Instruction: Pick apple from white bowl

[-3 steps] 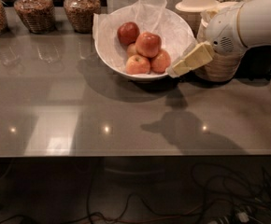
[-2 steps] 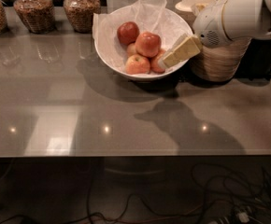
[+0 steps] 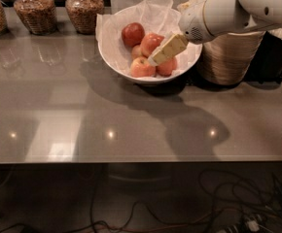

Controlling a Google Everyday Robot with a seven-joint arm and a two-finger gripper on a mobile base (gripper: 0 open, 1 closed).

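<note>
I am at the reaching step. My end effector (image 3: 159, 56) hangs over the white bowl (image 3: 116, 64), with its tip just above the near apple (image 3: 142, 68) and in front of the middle apple (image 3: 149, 41). I cannot tell if it is released or clenched, and no apple is lifted yet. The bowl stands far on the table (image 3: 131, 125), left of a wicker basket (image 3: 231, 57). Next I should probably descend onto one apple and close on it. One second ago the end effector was at the bowl's right rim; it has now moved left over the fruit. The apples lie unchanged.
</note>
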